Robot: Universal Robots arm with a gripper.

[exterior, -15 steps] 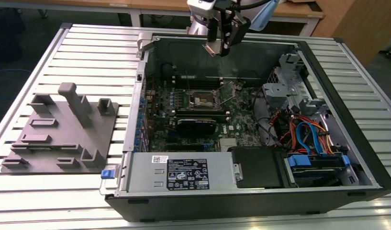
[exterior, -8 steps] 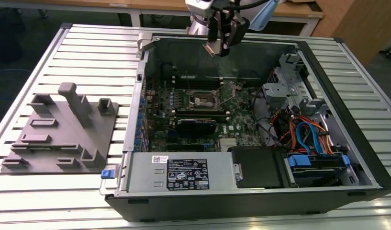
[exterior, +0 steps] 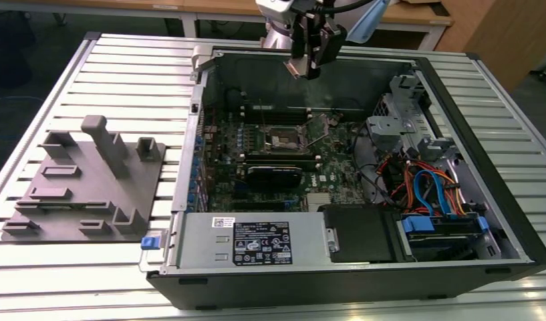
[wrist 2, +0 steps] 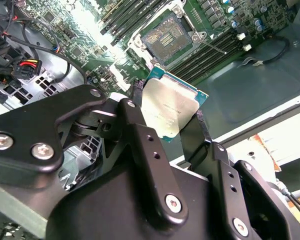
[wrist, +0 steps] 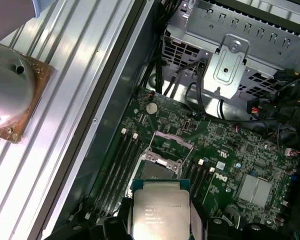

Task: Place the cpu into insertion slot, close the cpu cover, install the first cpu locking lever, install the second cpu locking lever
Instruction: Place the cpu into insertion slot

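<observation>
My gripper [exterior: 305, 65] hangs high over the back wall of the open computer case, shut on the cpu [exterior: 299, 69]. In both wrist views the cpu [wrist 2: 172, 106] [wrist: 161, 209] is a silver-topped square chip clamped by its edges between the black fingers [wrist 2: 136, 112]. The insertion slot [exterior: 282, 139] [wrist 2: 167, 39] [wrist: 157, 171] lies well below on the green motherboard [exterior: 331, 175], uncovered, with its dark centre bare. The cpu cover [wrist: 168, 143] stands swung open at the slot's right edge in the exterior view. A thin locking lever [wrist 2: 210, 45] sticks out beside the slot.
Black memory slots [exterior: 275, 111] flank the slot. A black card [exterior: 273, 175], the power supply [exterior: 246, 242], a metal drive cage [exterior: 399, 117] and coloured cables [exterior: 424, 190] fill the case. On the slatted table at the exterior view's left sits a grey fixture [exterior: 85, 184].
</observation>
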